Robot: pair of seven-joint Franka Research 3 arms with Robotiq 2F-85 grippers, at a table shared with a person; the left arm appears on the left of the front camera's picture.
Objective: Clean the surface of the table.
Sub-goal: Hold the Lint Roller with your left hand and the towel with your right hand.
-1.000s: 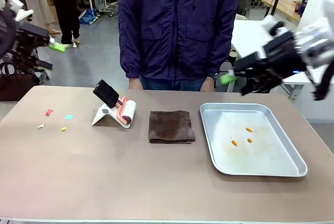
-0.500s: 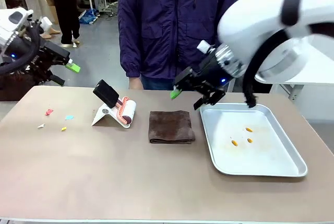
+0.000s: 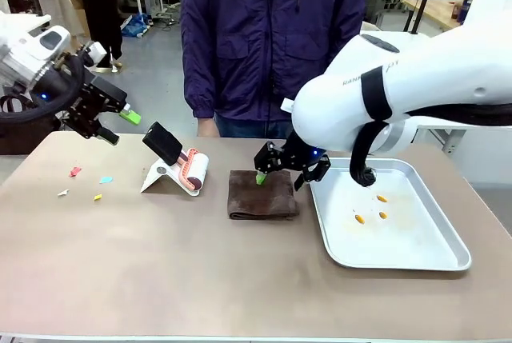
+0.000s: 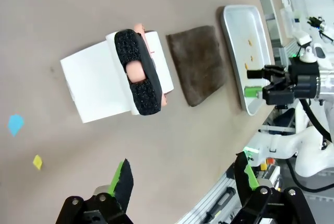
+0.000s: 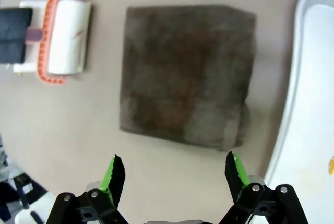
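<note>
Two sets of fingers stand spread wide with nothing in them: the right fingers [image 3: 260, 177] hang just above the far edge of the folded brown cloth [image 3: 262, 193], and the left fingers [image 3: 130, 117] hover over the far left of the surface [image 3: 160, 279], up beside the lint roller [image 3: 186, 169] on its white stand. The surface, beige and matte, is not yet clean; coloured paper scraps [image 3: 74, 172] lie scattered near its left end. The step in hand looks like taking up the cloth. To do it well, the right fingers should likely come straight down astride one edge of it, pinching all the folded layers at once so it lifts as one pad rather than unfolding. The right wrist view shows the cloth's side just beside the rim of the metal tray [image 3: 432, 259], so a finger dropped on that side risks catching the rim; the side facing the roller has more bare room. A person stands close against the far edge behind the cloth, so approach from above seems safer than from behind. The near half of the surface lies open at the left and middle for wiping strokes, though a sweep leftward would meet the roller stand first.
</note>
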